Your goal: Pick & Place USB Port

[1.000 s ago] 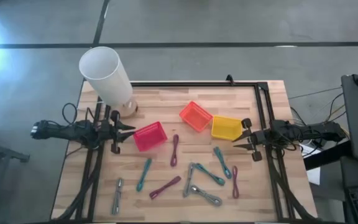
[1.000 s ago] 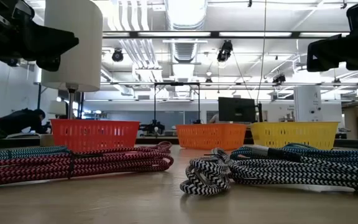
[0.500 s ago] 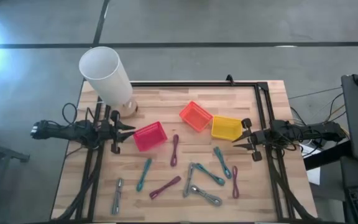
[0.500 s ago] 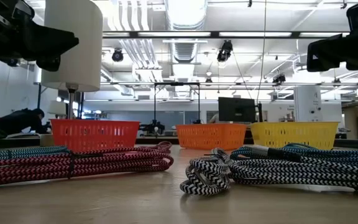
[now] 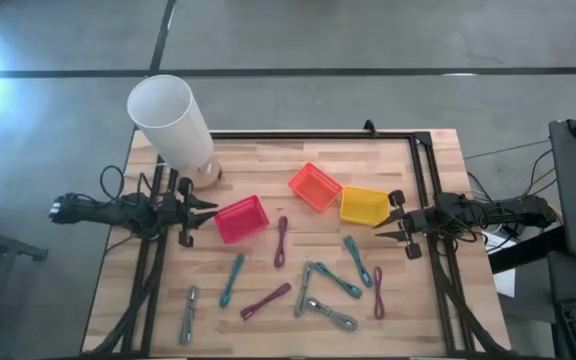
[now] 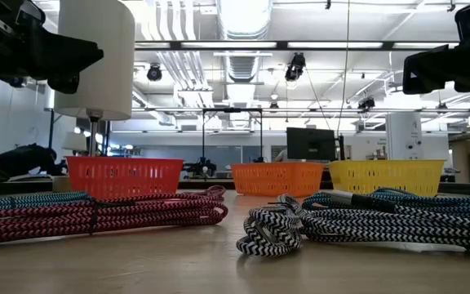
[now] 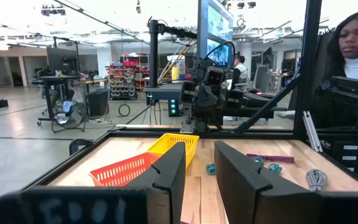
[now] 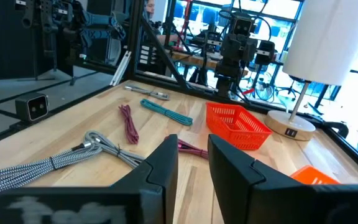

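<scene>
Waiting at the counter point(image 5: 388, 160) edges, left gripper point(image 5: 200, 208) and right gripper point(image 5: 390, 232) keep jaws apart, ready; cables point(image 5: 318, 285) lie lower centre, baskets point(image 5: 314, 187) above them.

We find almost no text that can be read. On the left claw point(image 7: 194, 180), a dark band across its body carries blurred white marks that we cannot make out. The right claw point(image 8: 191, 171) has a similar smeared band. On the desk point(image 5: 298, 160), only the lamp base shows lettering.
</scene>
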Robot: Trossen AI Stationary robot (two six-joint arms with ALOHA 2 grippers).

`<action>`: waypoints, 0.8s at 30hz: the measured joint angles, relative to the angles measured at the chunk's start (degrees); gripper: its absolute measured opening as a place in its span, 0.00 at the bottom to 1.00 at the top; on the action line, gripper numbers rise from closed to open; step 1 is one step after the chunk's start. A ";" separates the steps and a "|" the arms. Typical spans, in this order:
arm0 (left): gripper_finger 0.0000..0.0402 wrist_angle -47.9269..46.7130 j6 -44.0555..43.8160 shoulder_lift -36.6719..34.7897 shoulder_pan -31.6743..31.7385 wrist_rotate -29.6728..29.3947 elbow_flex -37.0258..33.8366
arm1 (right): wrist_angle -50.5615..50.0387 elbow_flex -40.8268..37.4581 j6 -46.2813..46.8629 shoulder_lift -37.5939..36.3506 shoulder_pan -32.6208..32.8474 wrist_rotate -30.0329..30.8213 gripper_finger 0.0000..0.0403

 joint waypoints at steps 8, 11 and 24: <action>0.23 0.00 0.01 0.00 -0.01 0.00 0.00 | 0.00 0.01 0.00 -0.01 0.00 0.01 0.17; 0.23 0.00 0.02 -0.01 0.00 0.00 0.00 | -0.02 0.00 0.00 0.00 -0.01 -0.01 0.17; 0.23 0.00 0.02 -0.01 -0.01 0.00 0.00 | 0.00 0.00 0.00 -0.01 -0.01 0.00 0.21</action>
